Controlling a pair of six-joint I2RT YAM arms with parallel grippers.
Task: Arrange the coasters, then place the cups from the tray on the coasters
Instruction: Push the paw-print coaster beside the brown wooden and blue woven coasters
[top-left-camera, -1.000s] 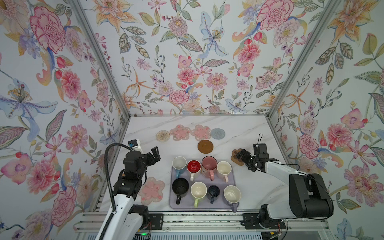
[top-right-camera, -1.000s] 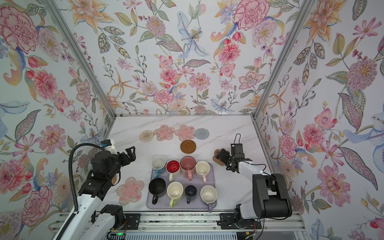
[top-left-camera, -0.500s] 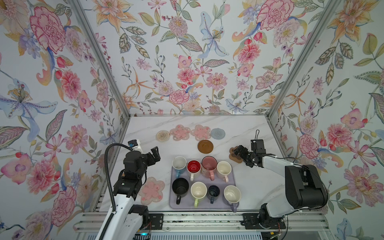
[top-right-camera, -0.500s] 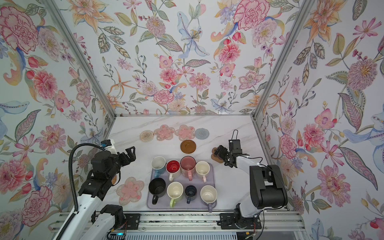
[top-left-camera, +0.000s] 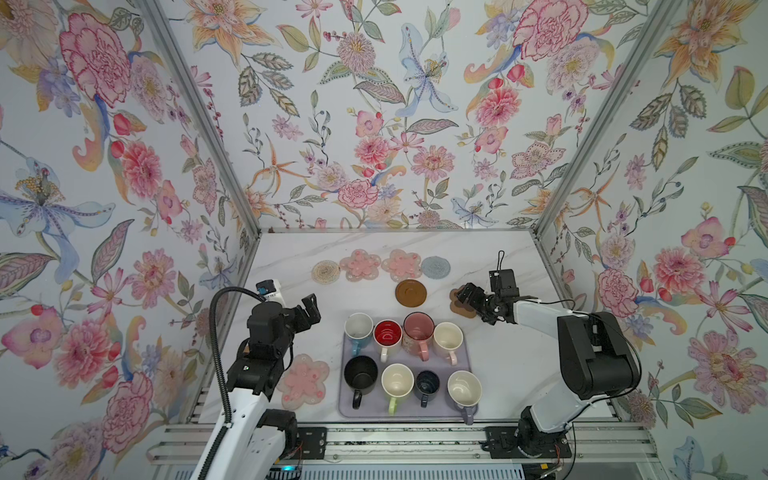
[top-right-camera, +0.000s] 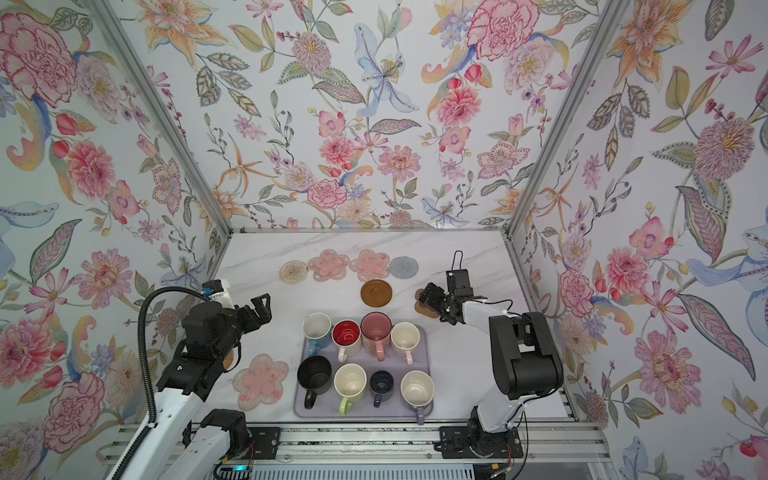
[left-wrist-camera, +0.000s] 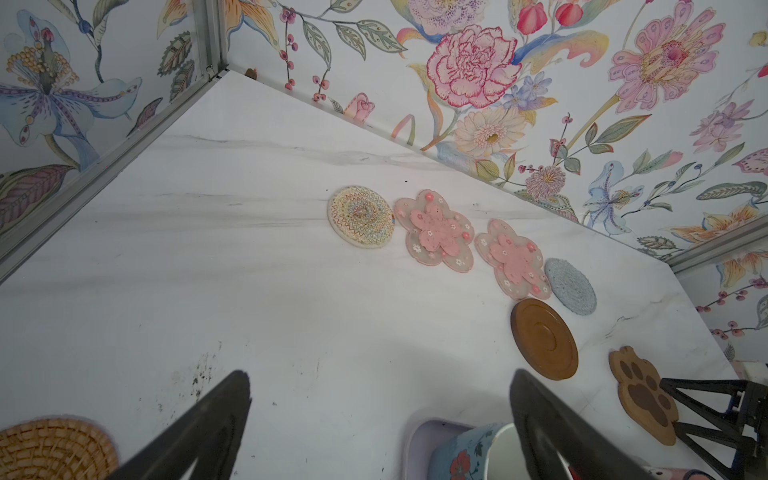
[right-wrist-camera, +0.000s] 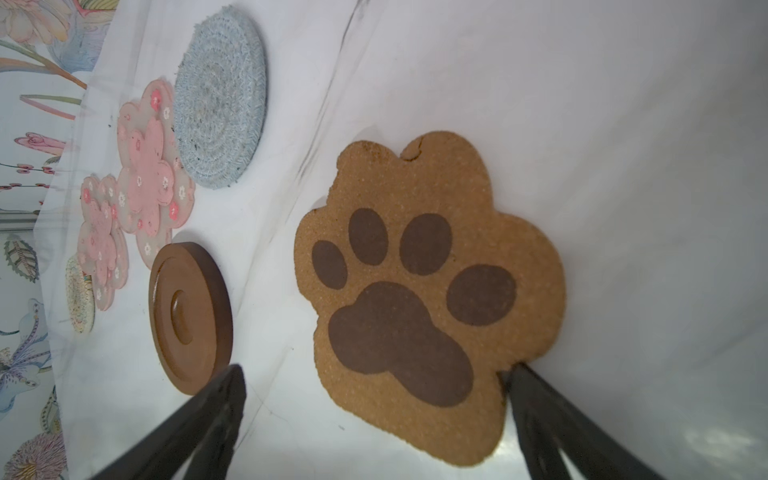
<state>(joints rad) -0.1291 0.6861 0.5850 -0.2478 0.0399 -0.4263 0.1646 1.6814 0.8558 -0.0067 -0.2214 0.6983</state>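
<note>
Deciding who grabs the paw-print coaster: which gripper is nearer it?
Right. The right gripper is at the paw-print coaster, open jaws flanking its edge; the left gripper hangs far off, beyond the tray.

I count eight cups (top-left-camera: 419, 328) upright in two rows of four on the lavender tray (top-left-camera: 374, 411). Beyond it, edge to edge in a row, lie a beige woven round (top-left-camera: 326, 272), a pink flower (top-left-camera: 360, 265), a second pink flower (top-left-camera: 401, 266) and a grey-blue round (top-left-camera: 435, 267). The brown disc (top-left-camera: 410, 292) and the paw-print (right-wrist-camera: 428, 299) lie flat nearer the tray. A third pink flower (top-left-camera: 303, 381) lies left of the tray. My left wrist view shows part of a tan woven round (left-wrist-camera: 54, 451).
</note>
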